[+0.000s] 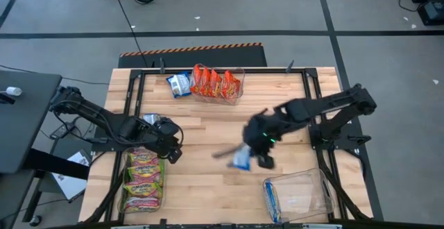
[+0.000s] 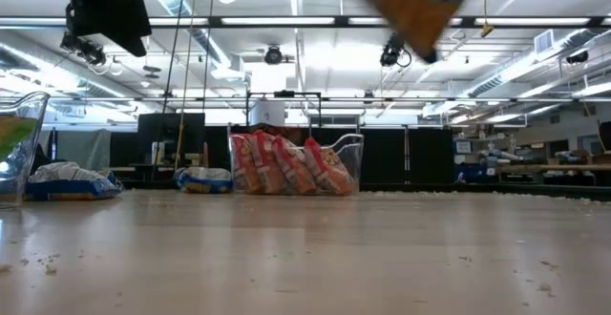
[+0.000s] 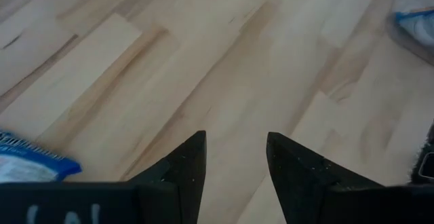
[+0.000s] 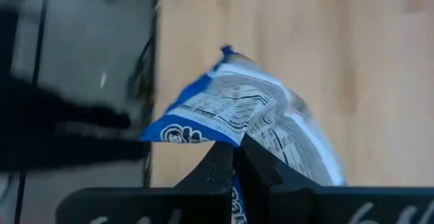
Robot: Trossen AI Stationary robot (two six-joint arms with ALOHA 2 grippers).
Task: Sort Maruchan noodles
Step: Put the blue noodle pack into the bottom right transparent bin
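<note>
My right gripper [image 1: 251,148] is shut on a blue-white noodle packet [image 1: 241,159] above the middle of the table. The packet shows crumpled in the right wrist view [image 4: 251,112] and blurred high up in the low view [image 2: 410,5]. My left gripper [image 3: 234,156] is open and empty over bare wood at the table's left [image 1: 170,144]. A blue packet [image 1: 154,120] lies flat beside it. Red-orange packets [image 1: 216,83] stand on edge in the far clear bin. Green-pink-yellow packets [image 1: 143,180] lie in the near left bin. A blue packet [image 1: 272,198] lies in the near right bin. My right gripper pinches the blue-white packet between its two fingers at one edge [image 4: 234,139], where the wrapper is creased. The rest of the packet stands out beyond the fingertips. The packet is lifted clear, well above the table [image 2: 410,5].
Another blue packet [image 1: 179,85] lies on the table just left of the far bin [image 1: 239,94]. The near right bin [image 1: 305,194] is clear plastic. The near left bin [image 1: 128,187] sits at the table's left edge. Bare wood lies in the table's middle [image 1: 208,180].
</note>
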